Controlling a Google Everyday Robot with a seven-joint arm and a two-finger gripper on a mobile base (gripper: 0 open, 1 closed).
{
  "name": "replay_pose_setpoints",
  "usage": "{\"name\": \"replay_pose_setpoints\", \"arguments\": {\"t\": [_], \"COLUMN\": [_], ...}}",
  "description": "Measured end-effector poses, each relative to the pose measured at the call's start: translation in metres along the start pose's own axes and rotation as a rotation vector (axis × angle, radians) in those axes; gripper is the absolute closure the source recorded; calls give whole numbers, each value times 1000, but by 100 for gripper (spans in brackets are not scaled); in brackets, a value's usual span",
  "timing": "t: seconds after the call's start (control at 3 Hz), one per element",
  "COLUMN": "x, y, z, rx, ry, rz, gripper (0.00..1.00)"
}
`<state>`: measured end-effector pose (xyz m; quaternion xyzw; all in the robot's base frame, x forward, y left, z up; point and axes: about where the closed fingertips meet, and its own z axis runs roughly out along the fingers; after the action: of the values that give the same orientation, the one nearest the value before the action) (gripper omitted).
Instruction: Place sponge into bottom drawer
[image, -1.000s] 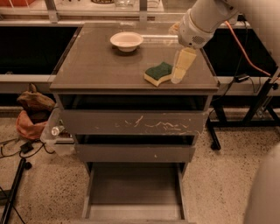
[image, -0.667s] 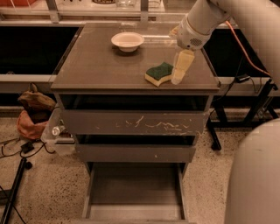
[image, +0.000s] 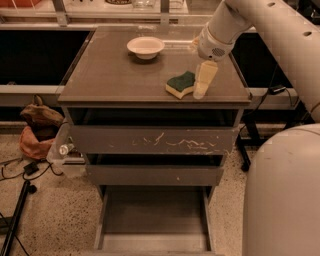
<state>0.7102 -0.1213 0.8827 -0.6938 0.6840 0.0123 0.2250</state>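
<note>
The sponge (image: 180, 84) lies on the cabinet top (image: 115, 75) near its front right edge, apart from the white bowl (image: 145, 47). The gripper (image: 200, 91) points down just beside the sponge's right side; it is open. The grasp seems to be the step in hand. Next it must clamp the sponge, lift it, and lower it into the open bottom drawer (image: 155, 215).

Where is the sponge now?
In the camera view the sponge lies on the cabinet top near its front right edge, the gripper just beside it on the right, the white bowl farther back.
</note>
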Motion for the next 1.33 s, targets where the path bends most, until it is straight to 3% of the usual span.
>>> {"name": "replay_pose_setpoints", "arguments": {"t": [0.67,1.33], "x": [6,4], "y": [-1,-14], "z": [30,48], "rx": [-67,-89], "ry": [14,20], "rz": [-4,-20], "gripper": [0,0]}}
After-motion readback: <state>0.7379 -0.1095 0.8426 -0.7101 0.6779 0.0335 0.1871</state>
